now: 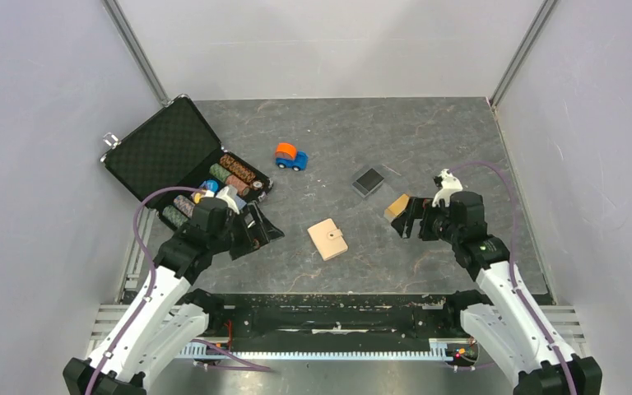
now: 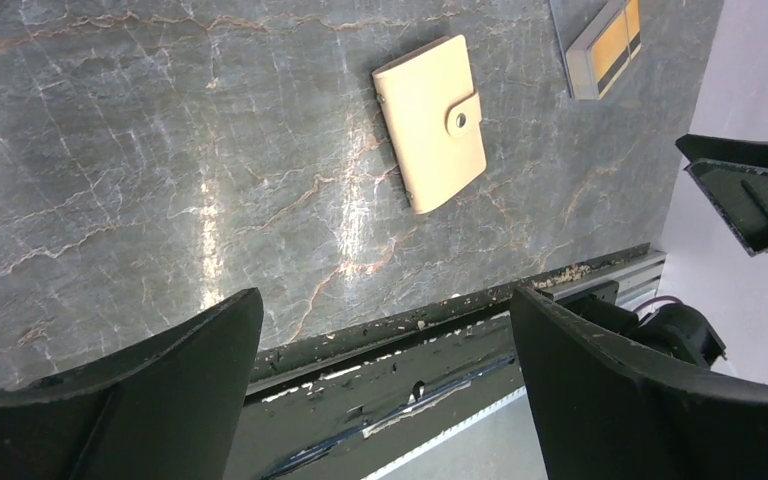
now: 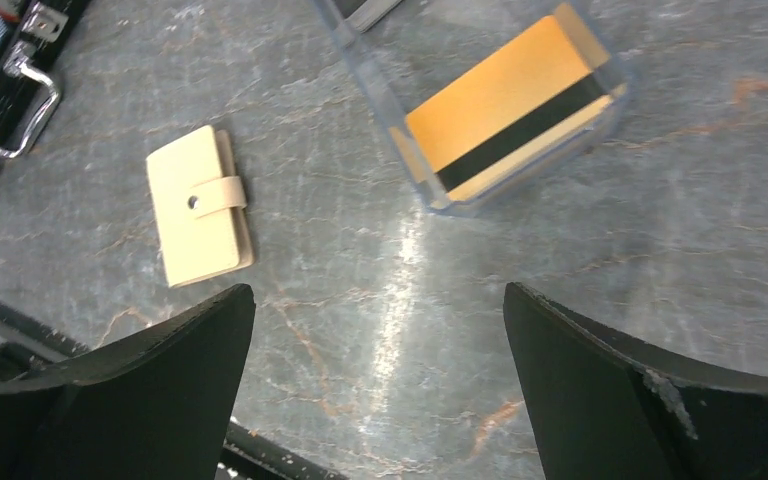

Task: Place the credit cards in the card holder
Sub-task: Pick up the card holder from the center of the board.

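The beige card holder (image 1: 327,239) lies shut and snapped on the table between the two arms; it also shows in both wrist views (image 2: 430,122) (image 3: 200,205). A gold credit card (image 3: 490,100) with a black stripe lies in a clear plastic box (image 3: 600,120) just beyond my right gripper (image 3: 378,290); from above the card (image 1: 397,206) shows beside that gripper (image 1: 407,224). My right gripper is open and empty. My left gripper (image 1: 257,230) (image 2: 385,300) hovers left of the holder, open and empty. A black card with a grey stripe shows at the other end of the box.
An open black chip briefcase (image 1: 181,160) with rolls of chips sits at the back left, close to my left arm. A small orange and blue toy car (image 1: 290,155) and the clear box's other end with the black card (image 1: 368,179) stand further back.
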Robot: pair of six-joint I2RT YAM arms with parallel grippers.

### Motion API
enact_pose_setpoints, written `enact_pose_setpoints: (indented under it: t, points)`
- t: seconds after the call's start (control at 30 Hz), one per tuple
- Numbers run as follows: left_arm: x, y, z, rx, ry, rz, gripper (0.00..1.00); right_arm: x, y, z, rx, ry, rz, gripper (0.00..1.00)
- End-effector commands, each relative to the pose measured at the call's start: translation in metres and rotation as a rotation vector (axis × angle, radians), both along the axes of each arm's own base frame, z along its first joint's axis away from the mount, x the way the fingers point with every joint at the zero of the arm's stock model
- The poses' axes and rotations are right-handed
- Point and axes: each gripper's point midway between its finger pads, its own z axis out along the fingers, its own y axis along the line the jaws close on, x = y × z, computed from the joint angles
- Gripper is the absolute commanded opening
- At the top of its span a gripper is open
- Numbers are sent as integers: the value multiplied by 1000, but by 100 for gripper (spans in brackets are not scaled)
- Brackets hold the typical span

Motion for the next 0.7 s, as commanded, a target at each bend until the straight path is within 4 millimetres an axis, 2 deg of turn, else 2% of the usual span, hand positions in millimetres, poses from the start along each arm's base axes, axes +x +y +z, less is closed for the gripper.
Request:
enact_pose_setpoints:
  t: [0.0,0.07,0.2,0.37,0.53,0.63,0.67]
  points:
    - [6,-13,1,-51,12,-27,100,4,29,22,70,-33,79,98]
    - [2,-16,-11,-54,64,-50,100,2,38,21,65,-19,108,98]
    - [-1,-27,-32,-115,145,-48,100,-7,70,17,88,1,183,98]
    - [4,-48,-37,-234,148,-53,100,-27,117,1,86,47,278,98]
    - [7,-68,-42,-302,140,-53,100,-44,155,-28,96,120,342,99]
    - [7,-75,-54,-276,161,-52,100,-49,163,-51,67,177,342,92]
    - [8,-78,-56,-278,165,-52,100,-47,166,-53,71,175,341,90]
